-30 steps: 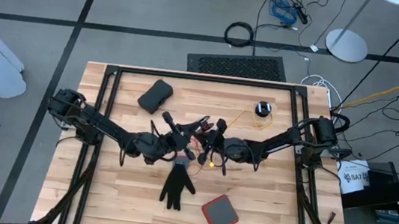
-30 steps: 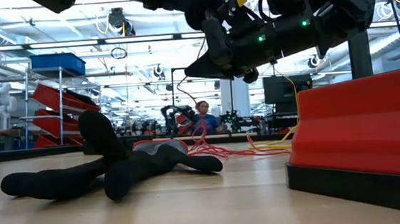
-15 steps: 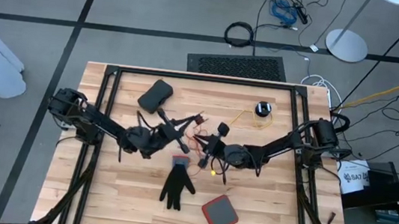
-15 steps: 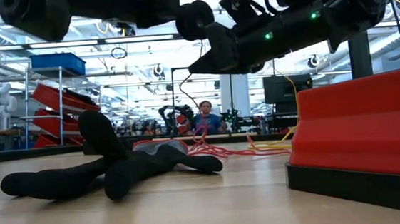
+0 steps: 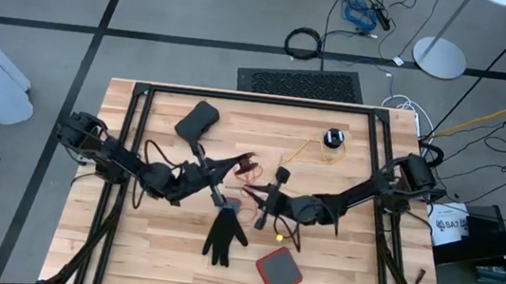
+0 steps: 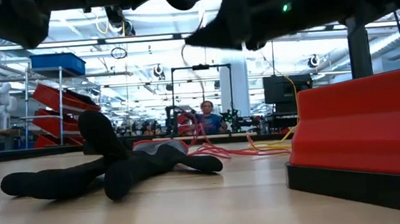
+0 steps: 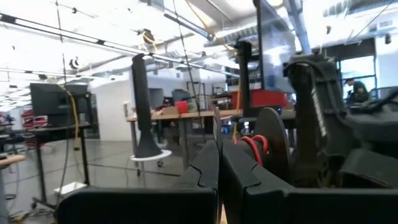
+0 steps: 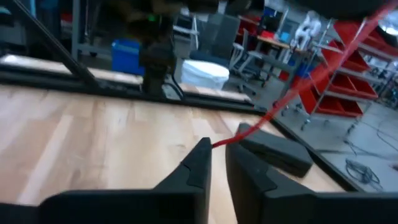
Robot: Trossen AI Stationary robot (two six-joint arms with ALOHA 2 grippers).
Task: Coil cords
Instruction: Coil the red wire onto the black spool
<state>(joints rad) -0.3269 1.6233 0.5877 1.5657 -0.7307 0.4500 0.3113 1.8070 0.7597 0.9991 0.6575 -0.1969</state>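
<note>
A thin red cord (image 5: 248,168) hangs in loops between my two grippers above the table's middle. More red and yellow cord (image 6: 221,150) lies on the wood behind the glove. A small black puck (image 5: 333,138) with a yellow cord (image 5: 305,149) rests flat at the far right. My left gripper (image 5: 235,165) is shut, with a dark red spool at its tips (image 7: 214,118). My right gripper (image 5: 251,192) is slightly open around the red cord (image 8: 292,93). Both are held high above the table. My left gripper pinches the rim of a dark red spool between its two fingertips, coming level from the table's left. My right gripper has the red cord (image 8: 219,143) at its slightly parted fingertips, level from the table's right. The cord runs off taut and slanting upward, clear of the table.
A black glove (image 5: 223,234) lies near the front middle. A red box with a dark rim (image 5: 278,270) lies front right, and a black pouch (image 5: 198,120) far left. The black frame rails (image 5: 139,139) run along both sides.
Both grippers have risen and drawn apart. My left gripper has pulled back toward the table's left edge. My right gripper has gone toward the near edge. The red cord has come up off the table between them.
</note>
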